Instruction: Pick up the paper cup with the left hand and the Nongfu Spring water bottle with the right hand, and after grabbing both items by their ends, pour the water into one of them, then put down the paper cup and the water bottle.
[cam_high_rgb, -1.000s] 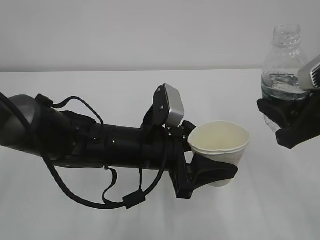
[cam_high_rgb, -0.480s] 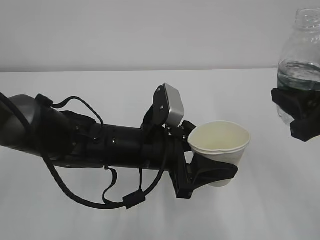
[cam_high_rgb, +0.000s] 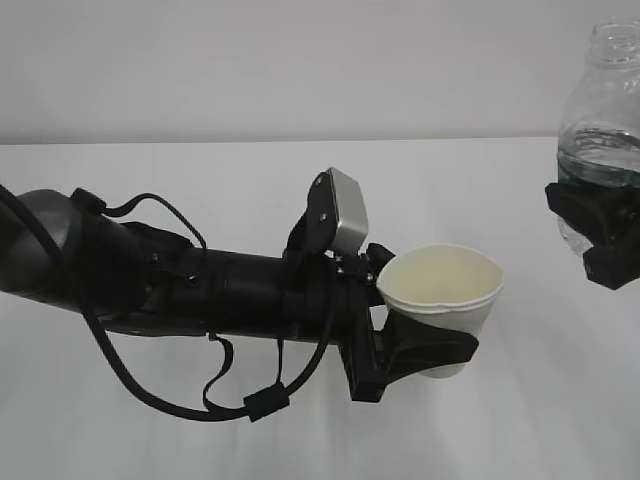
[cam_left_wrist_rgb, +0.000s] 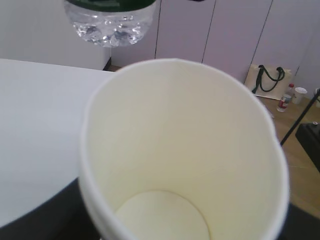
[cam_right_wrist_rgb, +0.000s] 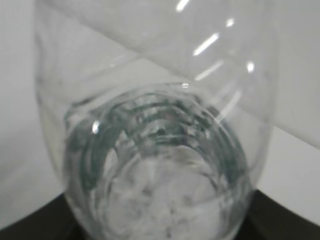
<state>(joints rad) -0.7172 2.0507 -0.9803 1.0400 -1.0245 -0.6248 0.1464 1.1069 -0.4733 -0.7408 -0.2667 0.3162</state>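
Note:
The white paper cup is held off the table by my left gripper, whose black fingers are shut round its lower part. It stands upright and its cream inside looks empty. At the right edge the clear water bottle stands upright, uncapped, with water in its lower half. My right gripper is shut on its lower body. The right wrist view looks at the side of the bottle. In the left wrist view the bottle's base hangs above and beyond the cup.
A white table spreads under both arms, with a pale wall behind. The left arm's black cables loop below it. Past the table edge the left wrist view shows a floor with a bag and a small bottle.
The bottle and my right gripper have moved right and slightly up, toward the frame edge. The cup and the left arm have stayed almost where they were.

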